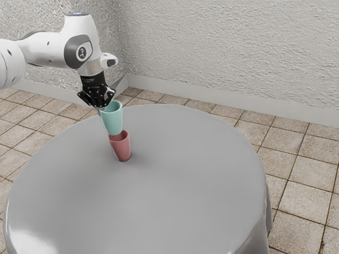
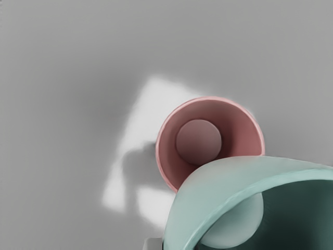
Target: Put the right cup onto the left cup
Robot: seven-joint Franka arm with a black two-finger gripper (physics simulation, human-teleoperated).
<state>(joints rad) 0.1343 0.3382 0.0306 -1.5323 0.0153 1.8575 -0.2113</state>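
In the exterior view my gripper [image 1: 100, 108] is shut on the teal cup [image 1: 113, 119], holding it near its rim on the side toward the arm. The teal cup hangs upright in the air. Its base is close to the rim of the pink cup [image 1: 121, 147], which stands upright on the table; whether they touch I cannot tell. From the wrist view, the pink cup [image 2: 243, 130] has its mouth up, with bare inside visible. The nearer teal cup [image 2: 208, 187] overlaps part of the pink rim and looks offset from its centre.
A round table [image 1: 185, 185] with a grey cover carries the pink cup near its middle, a little toward the arm side. Textured walls [image 1: 222, 53] stand behind, and a tiled floor [image 1: 307, 198] surrounds the table.
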